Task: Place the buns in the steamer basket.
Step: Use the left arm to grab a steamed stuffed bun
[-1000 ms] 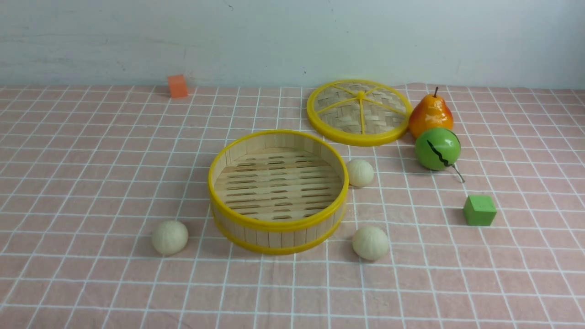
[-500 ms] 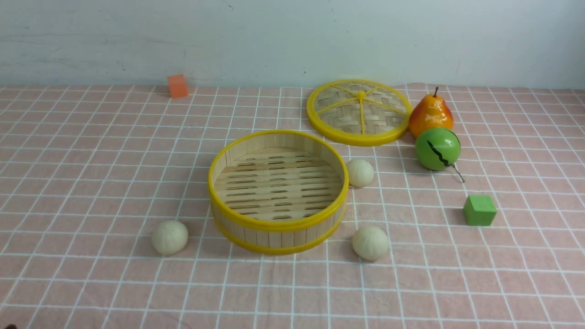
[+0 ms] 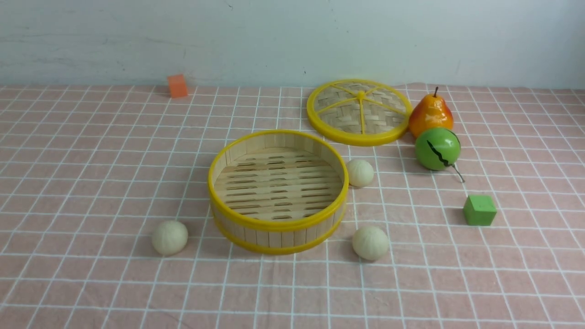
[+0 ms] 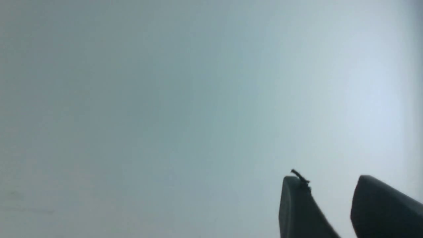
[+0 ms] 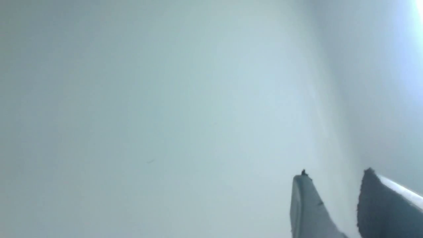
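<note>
The steamer basket (image 3: pixel 277 224) stands empty in the middle of the pink checked cloth. Three cream buns lie on the cloth around it: one at its front left (image 3: pixel 169 237), one at its front right (image 3: pixel 370 243), one touching or almost touching its right rim (image 3: pixel 360 172). Neither gripper shows in the front view. In the left wrist view my left gripper (image 4: pixel 330 180) is open and empty, facing a plain pale wall. In the right wrist view my right gripper (image 5: pixel 333 174) is open and empty, facing the same blank wall.
The woven lid with yellow spokes (image 3: pixel 358 112) lies behind the basket to the right. A pear (image 3: pixel 430 114) and a green ball with a black crack (image 3: pixel 437 148) stand beside it. A green cube (image 3: pixel 479 210) is at the right, an orange cube (image 3: pixel 177 86) at the far left.
</note>
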